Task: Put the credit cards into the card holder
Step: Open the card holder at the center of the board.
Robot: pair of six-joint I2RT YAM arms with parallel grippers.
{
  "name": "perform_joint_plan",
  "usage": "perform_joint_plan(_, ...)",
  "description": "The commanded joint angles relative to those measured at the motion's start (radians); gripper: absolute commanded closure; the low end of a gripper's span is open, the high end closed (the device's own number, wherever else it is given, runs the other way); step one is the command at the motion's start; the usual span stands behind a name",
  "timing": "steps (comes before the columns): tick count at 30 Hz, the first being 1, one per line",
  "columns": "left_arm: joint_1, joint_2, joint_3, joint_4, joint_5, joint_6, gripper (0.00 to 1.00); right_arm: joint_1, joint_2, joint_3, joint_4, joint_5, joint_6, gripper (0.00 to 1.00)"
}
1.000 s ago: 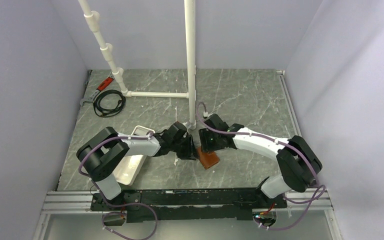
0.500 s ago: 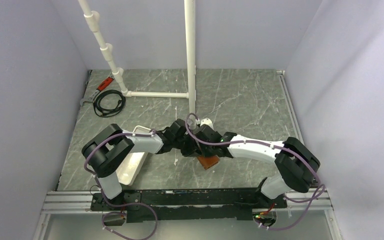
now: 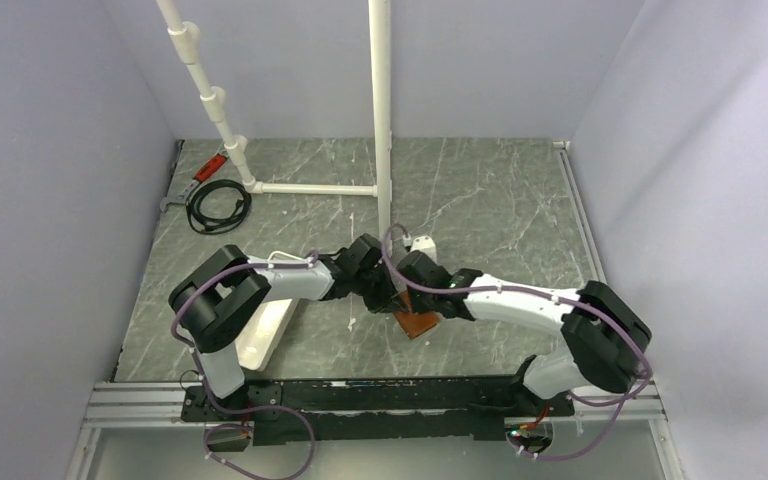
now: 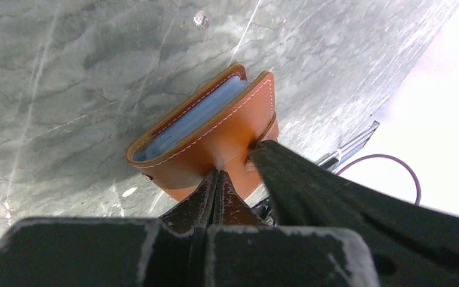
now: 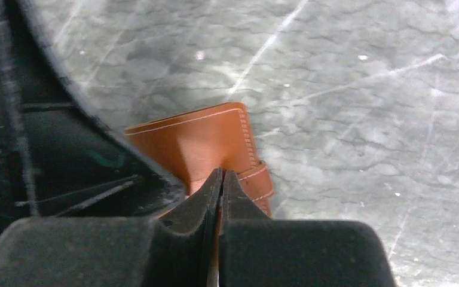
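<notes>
Judging from the credit cards seated inside the card holder, insertion appears complete; left gripper and right gripper are clenched shut against its leather.

Left tool, right tool meet at card holder.

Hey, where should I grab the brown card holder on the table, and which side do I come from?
Pinch the stitched closed edge of the card holder, coming from the side opposite its open mouth. A light blue card shows in that gaping mouth, so an edge pinch there probably keeps the pocket free.
</notes>
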Motion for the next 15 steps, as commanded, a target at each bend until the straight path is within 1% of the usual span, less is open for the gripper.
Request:
perform_joint_plan(1, 0.004, 0.106, -0.034, -0.262, -0.175, 0.006, 1.00, -0.186, -0.109, -0.068, 0.016, -0.226, 0.048, 1.00)
perform_joint_plan(3, 0.004, 0.112, -0.038, -0.278, -0.181, 0.002, 1.00, -0.328, -0.181, -0.128, 0.053, -0.380, 0.070, 1.00)
perform_joint_plan(4, 0.004, 0.111, -0.041, -0.280, -0.183, 0.005, 1.00, -0.371, -0.219, -0.148, 0.064, -0.430, 0.073, 1.00)
perform_joint_plan(6, 0.005, 0.110, -0.042, -0.286, -0.195, 0.012, 1.00, -0.410, -0.269, -0.153, 0.030, -0.448, 0.063, 1.00)
perform_joint_plan(8, 0.005, 0.110, -0.038, -0.273, -0.187, 0.029, 1.00, -0.414, -0.293, -0.123, -0.029, -0.432, 0.025, 1.00)
perform_joint_plan(9, 0.007, 0.107, -0.036, -0.258, -0.183, 0.047, 1.00, -0.408, -0.299, -0.112, -0.054, -0.425, 0.003, 0.92)
perform_joint_plan(10, 0.005, 0.102, -0.034, -0.244, -0.178, 0.062, 1.00, -0.393, -0.298, -0.101, -0.085, -0.397, -0.007, 0.75)
perform_joint_plan(11, 0.004, 0.095, -0.034, -0.229, -0.173, 0.079, 1.00, -0.380, -0.273, -0.068, -0.139, -0.368, -0.016, 0.64)
perform_joint_plan(12, 0.002, 0.087, -0.033, -0.214, -0.171, 0.096, 1.00, -0.372, -0.247, -0.047, -0.188, -0.339, -0.025, 0.58)
perform_joint_plan(13, 0.001, 0.080, -0.031, -0.207, -0.171, 0.110, 1.00, -0.366, -0.232, -0.039, -0.203, -0.369, -0.048, 0.53)
perform_joint_plan(15, 0.000, 0.072, -0.017, -0.221, -0.183, 0.130, 1.00, -0.329, -0.243, -0.061, -0.150, -0.511, -0.092, 0.41)
